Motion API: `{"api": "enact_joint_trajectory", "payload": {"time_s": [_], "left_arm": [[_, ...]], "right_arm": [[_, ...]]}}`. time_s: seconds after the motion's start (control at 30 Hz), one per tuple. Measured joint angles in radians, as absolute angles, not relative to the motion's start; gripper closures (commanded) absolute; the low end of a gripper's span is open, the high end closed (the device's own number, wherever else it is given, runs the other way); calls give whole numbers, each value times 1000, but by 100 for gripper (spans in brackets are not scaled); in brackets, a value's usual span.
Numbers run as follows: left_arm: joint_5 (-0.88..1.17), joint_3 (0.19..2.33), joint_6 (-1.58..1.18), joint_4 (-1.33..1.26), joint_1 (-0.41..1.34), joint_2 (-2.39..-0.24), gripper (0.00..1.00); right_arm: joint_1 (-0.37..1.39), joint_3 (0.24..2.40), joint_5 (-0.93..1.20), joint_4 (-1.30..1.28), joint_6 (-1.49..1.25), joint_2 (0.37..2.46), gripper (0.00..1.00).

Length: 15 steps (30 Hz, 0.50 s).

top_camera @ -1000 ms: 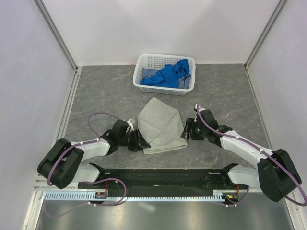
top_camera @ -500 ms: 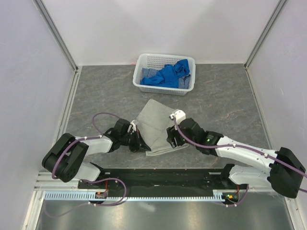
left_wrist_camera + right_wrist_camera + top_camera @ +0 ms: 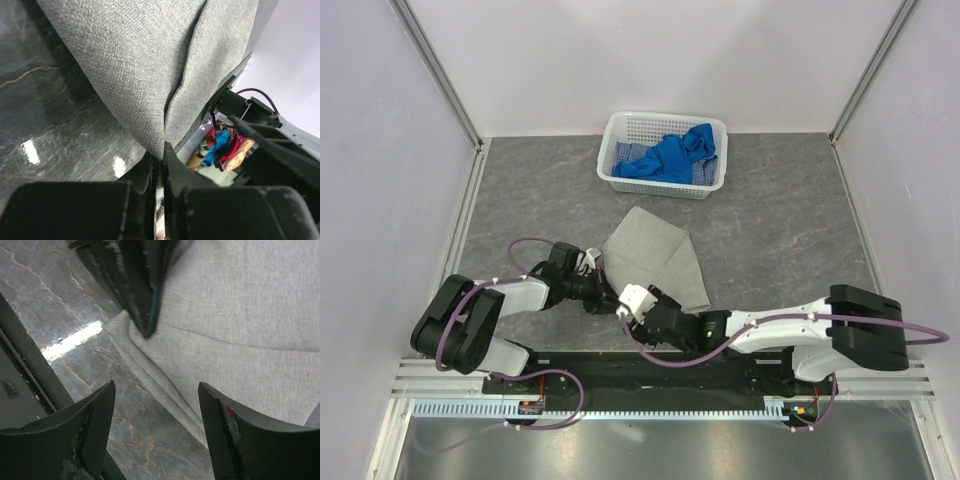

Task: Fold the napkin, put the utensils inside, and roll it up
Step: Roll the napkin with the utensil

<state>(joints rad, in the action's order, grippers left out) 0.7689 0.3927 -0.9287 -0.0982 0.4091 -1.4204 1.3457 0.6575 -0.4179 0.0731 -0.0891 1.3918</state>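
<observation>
Left gripper [image 3: 162, 150]: jaws closed, pinching napkin [image 3: 650, 255] at corner farthest from basket [image 3: 660, 187]; crease runs up from pinch.
Right gripper [image 3: 155, 390]: jaws wide apart, holding nothing, hovering over same napkin edge just beside left fingertips.
Napkin: folded, flat on table [image 3: 520, 190], near side of basket, not touching it.
Blue cloths [image 3: 670, 155] inside basket.

The right end effector [image 3: 155, 386] gapes over the napkin [image 3: 240, 330] corner the left end effector [image 3: 148, 326] grips
</observation>
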Motion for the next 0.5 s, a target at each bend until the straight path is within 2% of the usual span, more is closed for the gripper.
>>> {"api": "enact_joint_trajectory", "payload": {"time_s": [0.23, 0.5], "left_arm": [[821, 393, -927, -87, 368, -1433, 98], [849, 393, -907, -57, 345, -1434, 98]], "right_arm": [[1467, 707, -579, 158, 9, 1543, 20], [1482, 755, -700, 187, 51, 1672, 22]]}}
